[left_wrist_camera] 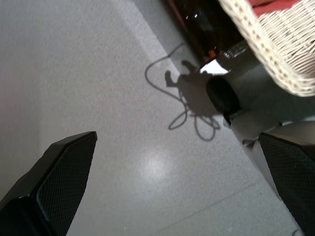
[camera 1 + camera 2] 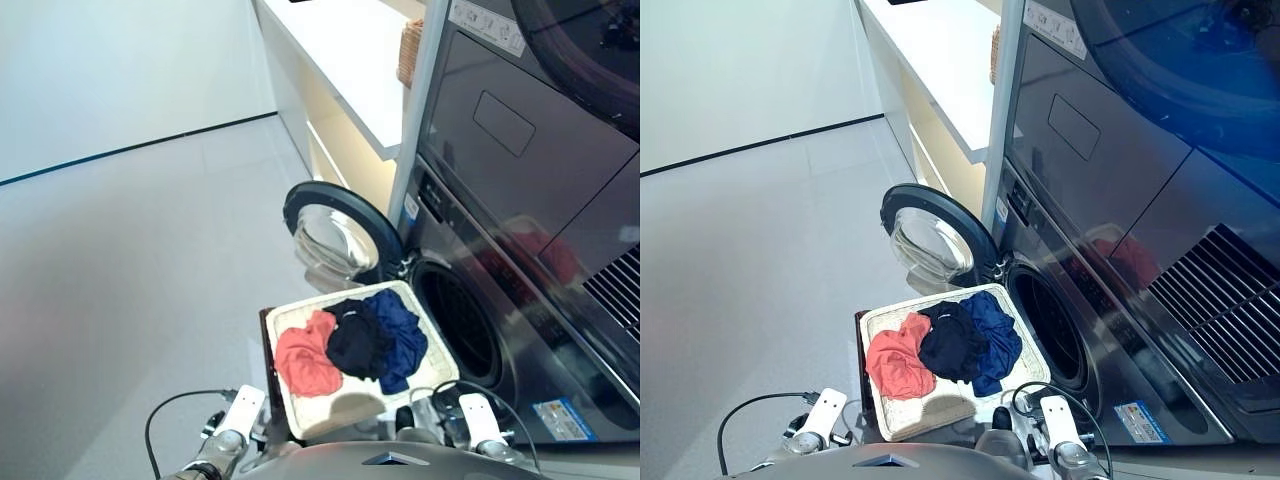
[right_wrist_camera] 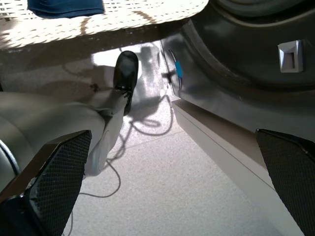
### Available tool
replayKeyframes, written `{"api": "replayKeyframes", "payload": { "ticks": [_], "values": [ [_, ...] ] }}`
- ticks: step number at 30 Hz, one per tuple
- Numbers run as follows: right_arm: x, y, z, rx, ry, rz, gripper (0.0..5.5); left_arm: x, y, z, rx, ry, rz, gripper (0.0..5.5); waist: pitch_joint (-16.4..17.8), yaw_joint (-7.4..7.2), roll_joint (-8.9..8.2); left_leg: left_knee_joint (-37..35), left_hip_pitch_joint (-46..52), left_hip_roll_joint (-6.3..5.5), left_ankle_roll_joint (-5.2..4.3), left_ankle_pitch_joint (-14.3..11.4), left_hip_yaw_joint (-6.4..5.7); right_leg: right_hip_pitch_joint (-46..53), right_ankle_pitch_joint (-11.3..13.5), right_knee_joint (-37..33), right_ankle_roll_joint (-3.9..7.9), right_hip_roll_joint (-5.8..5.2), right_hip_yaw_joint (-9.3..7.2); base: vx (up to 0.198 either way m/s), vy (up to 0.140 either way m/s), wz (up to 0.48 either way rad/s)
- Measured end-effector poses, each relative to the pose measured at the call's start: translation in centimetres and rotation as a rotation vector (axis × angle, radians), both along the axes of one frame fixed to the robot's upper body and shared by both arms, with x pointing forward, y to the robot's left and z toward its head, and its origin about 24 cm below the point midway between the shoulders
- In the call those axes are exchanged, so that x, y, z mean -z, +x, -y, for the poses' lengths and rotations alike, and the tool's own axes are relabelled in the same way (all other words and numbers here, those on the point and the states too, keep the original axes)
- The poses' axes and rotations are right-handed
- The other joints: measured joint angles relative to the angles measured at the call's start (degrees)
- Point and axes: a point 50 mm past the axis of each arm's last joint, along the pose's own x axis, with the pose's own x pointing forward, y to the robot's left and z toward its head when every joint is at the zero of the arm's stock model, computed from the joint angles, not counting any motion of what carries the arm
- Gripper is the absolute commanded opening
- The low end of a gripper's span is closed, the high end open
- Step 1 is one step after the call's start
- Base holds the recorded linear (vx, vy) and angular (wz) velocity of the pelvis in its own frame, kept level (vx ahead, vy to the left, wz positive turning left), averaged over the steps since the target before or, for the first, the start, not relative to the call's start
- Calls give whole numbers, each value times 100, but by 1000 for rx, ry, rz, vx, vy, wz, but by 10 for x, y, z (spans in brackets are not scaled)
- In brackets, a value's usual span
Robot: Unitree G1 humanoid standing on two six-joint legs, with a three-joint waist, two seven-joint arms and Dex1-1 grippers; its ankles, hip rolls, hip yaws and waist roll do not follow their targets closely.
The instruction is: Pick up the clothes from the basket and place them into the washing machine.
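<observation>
We see the basket point(image 2: 300, 412) just in front of the washing machine point(image 2: 520, 330), whose door point(image 2: 335, 235) stands open; the coral garment point(image 2: 305, 362), black garment point(image 2: 358, 340) and navy garment point(image 2: 402, 330) lie inside it; our left hand point(image 1: 177, 187) and right hand point(image 3: 172, 182) are wide open, holding nothing, low beside the basket.

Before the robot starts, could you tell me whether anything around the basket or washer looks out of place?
Nothing stands out. The coral red-orange garment, black garment and navy blue garment lie bunched inside the cream woven wicker basket, none spilling onto the floor. The dark grey front-loading washing machine has its round glass door swung open.
</observation>
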Motion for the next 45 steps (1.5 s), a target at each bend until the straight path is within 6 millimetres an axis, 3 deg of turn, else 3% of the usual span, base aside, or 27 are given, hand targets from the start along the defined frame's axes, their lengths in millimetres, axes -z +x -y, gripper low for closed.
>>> {"api": "replayKeyframes", "payload": {
  "ticks": [22,32,37,41,45],
  "values": [
    [1,-3,0,-1,2,-12,550,0,-2,0,-18,-4,0,550,0,1,33,0,3,2,-2,2,-53,41,-31,-1,28,-3,-31,0,0,0],
    [0,-3,1,4,-13,-9,550,0,0,4,-129,-38,30,550,73,11,111,0,57,2,-3,2,-49,85,-44,-1,44,-2,-43,0,0,0],
    [-3,6,-2,-13,-20,46,550,-12,34,21,-170,-107,210,550,166,55,107,1,32,0,-8,13,-52,61,-40,-1,40,-2,-36,0,0,0],
    [-20,38,-8,-68,-4,226,550,-48,81,40,-202,-236,492,550,457,21,106,3,-14,-5,-25,55,-54,11,-14,0,32,-2,-29,-62,9,2],
    [-43,71,-15,-130,14,391,550,-81,113,52,-176,-324,672,550,577,-3,125,4,-125,3,-30,64,-38,-109,40,0,11,23,-5,-83,5,-24]
  ]
}}
